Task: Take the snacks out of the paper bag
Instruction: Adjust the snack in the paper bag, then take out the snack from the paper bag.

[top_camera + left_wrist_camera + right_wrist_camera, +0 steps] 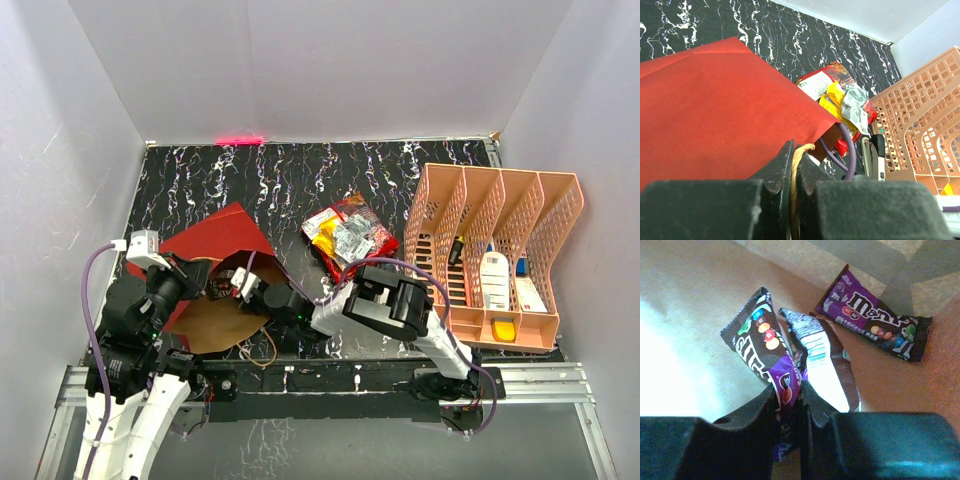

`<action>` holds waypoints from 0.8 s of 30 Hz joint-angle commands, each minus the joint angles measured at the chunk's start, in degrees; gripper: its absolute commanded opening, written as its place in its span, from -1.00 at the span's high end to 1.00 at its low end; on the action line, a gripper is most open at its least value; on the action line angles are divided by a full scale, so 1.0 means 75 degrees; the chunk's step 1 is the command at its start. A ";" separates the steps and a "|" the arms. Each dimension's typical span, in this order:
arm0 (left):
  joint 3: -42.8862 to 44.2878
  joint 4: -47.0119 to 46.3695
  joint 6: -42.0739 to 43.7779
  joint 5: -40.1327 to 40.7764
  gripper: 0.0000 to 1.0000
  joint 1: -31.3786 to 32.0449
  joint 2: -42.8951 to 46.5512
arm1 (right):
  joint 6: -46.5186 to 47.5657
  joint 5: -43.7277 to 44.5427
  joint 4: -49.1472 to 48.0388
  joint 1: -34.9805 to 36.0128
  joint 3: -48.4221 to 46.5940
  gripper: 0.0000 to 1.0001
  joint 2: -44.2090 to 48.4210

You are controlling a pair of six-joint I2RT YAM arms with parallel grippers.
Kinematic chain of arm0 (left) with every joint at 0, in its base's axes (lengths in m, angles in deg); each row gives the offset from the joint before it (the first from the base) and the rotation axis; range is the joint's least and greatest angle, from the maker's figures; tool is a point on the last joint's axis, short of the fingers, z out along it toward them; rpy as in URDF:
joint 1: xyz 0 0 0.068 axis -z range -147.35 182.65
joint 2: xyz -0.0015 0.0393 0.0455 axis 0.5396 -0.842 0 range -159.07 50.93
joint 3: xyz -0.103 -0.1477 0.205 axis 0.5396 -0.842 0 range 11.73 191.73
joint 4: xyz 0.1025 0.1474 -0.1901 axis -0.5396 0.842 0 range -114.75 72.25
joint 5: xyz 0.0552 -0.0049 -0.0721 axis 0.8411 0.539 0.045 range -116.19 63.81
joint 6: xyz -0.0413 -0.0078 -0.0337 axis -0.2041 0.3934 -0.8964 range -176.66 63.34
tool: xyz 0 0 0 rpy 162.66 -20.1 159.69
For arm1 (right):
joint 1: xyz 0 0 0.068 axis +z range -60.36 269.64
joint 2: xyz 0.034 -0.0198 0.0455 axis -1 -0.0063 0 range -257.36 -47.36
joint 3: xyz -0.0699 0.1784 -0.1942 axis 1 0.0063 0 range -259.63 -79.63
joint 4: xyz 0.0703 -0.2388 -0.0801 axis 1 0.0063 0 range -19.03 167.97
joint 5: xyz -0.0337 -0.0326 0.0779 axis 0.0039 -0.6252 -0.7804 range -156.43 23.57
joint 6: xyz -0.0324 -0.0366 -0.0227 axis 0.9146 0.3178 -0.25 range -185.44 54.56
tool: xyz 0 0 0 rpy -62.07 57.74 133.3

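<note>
The red paper bag [215, 240] lies on its side at the left, its brown inside [215, 318] facing the arms. My left gripper [794, 155] is shut on the bag's tan cord handle [801, 152] beside the red wall [715, 110]. My right gripper [789, 396] is inside the bag [245, 283], opening around a purple and brown snack packet [765, 352]; a second packet [826, 367] lies against it. Another purple packet [872, 320] lies loose on the bag's brown floor [715, 295]. A pile of red, yellow and silver snacks [348, 235] lies on the table outside the bag, also in the left wrist view [842, 97].
A salmon-orange lattice file rack [495, 255] stands at the right, holding a white bottle [494, 280] and other items. The black marbled table top [300, 175] runs to the white back wall. A purple cable [850, 150] crosses near the bag's mouth.
</note>
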 commanded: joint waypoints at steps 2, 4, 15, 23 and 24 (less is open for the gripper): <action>0.0029 -0.0158 0.0002 0.0023 1.00 0.0019 -0.0032 | 0.0446 0.0253 -0.0602 0.0314 0.0671 0.09 0.0879; 0.0031 -0.0164 0.0007 -0.0003 1.00 0.0009 -0.0054 | 0.0753 -0.0132 -0.0845 0.0316 0.1030 -0.23 0.1149; 0.0014 -0.0159 -0.0014 0.0020 1.00 0.0015 0.0107 | 0.2300 -0.1800 -0.1603 0.0100 0.0930 -1.00 0.0970; 0.0005 -0.0180 0.0002 -0.0057 1.00 0.0017 0.0078 | 0.1861 -0.2418 -0.0813 -0.0152 -0.0145 -0.81 0.0297; 0.0012 -0.0190 0.0007 -0.0071 1.00 0.0019 0.0083 | 0.1796 -0.2483 -0.0737 -0.0152 -0.0200 -0.75 0.0217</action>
